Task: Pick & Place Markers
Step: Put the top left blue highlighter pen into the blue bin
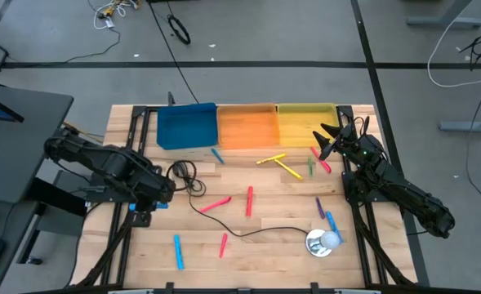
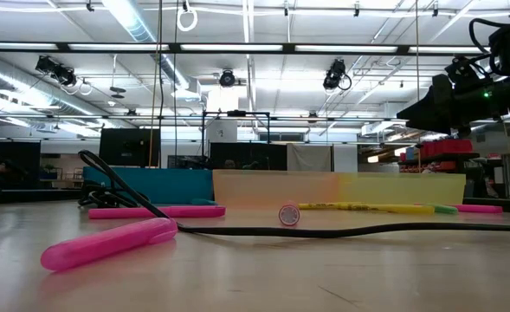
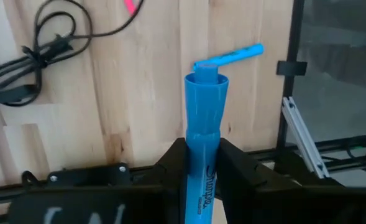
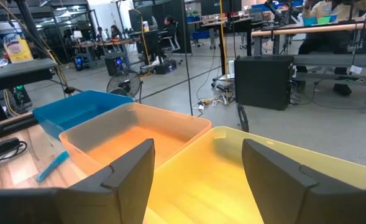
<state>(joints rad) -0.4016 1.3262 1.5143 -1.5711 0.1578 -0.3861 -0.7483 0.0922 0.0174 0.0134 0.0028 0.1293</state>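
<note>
None yet visible in coloured plastic trays (image 1: 248, 129) along table's far edge; left gripper (image 3: 202, 163) pinching blue marker (image 3: 204, 124), right gripper (image 4: 198, 168) spread above yellow tray (image 4: 232, 180); remaining markers (image 1: 249, 201) scattered on wooden table (image 1: 248, 261).

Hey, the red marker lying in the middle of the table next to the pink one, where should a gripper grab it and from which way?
Probably at mid-barrel, coming straight down from above. The red marker lies flat on the wooden table, running toward the trays, so the fingers should close across its narrow width. It lies apart from the pink marker and the black cable.

blue tray (image 1: 186, 126), orange tray (image 1: 247, 128), yellow tray (image 1: 304, 124).
</note>
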